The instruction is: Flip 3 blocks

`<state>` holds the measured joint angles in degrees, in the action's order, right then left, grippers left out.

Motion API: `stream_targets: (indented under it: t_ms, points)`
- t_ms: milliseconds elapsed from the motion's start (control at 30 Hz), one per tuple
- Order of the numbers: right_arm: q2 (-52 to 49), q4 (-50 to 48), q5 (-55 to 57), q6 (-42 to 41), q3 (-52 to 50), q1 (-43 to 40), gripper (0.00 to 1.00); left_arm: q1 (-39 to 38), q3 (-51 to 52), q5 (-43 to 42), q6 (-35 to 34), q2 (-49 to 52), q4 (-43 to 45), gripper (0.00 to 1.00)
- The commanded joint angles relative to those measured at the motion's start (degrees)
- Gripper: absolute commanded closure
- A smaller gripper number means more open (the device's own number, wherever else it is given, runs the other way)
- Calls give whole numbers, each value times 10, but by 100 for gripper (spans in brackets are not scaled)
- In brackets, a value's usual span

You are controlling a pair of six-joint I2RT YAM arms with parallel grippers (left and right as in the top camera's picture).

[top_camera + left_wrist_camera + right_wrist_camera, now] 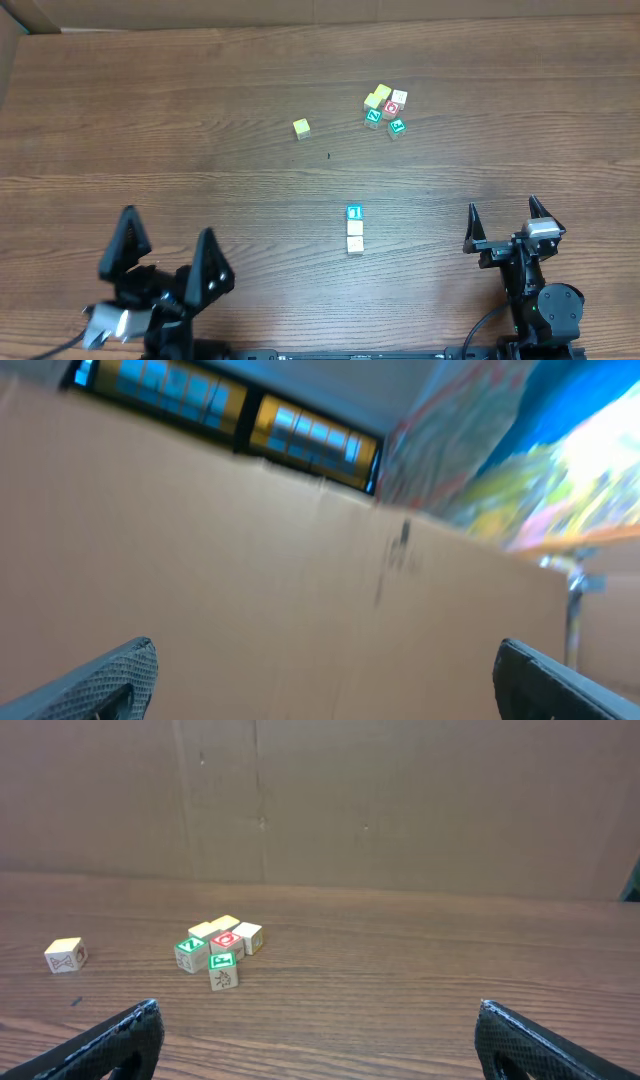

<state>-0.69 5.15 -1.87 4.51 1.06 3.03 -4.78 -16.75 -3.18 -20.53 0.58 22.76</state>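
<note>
Gaping wide and empty — left end effector [168,222], right end effector [502,205] — both well apart from the blocks [354,228]

L wrist view blurred; print on blocks [354,229] too small to read fr overhead.

Overhead: the brown wood-grain table [200,120] is being lit evenly and diffusely. Faint, short shadows are being cast beside the three small wooden letter cubes [353,228] standing in a column.
Left wrist: the tan cardboard wall [250,560] is being smeared by heavy blur, and the upper right is being washed out by bright light.
Right wrist: detail is being rendered sharply under dimmer light.
</note>
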Motion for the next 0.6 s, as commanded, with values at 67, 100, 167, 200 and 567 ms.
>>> stream_targets:
  t_ms: [67,100,167,200,567]
  points:
    - [5,-3,7,2,-6,-3,0,3,69,13,12,-3,5,0]
    - [5,-3,7,2,-6,-3,0,3,80,13,12,-3,5,0]
    - [5,-3,7,2,-6,-3,0,3,102,13,12,-3,5,0]
    - [5,-3,7,2,-6,-3,0,3,115,13,12,-3,5,0]
    - [5,-3,7,2,-6,-3,0,3,165,17,19,-4,-113,0]
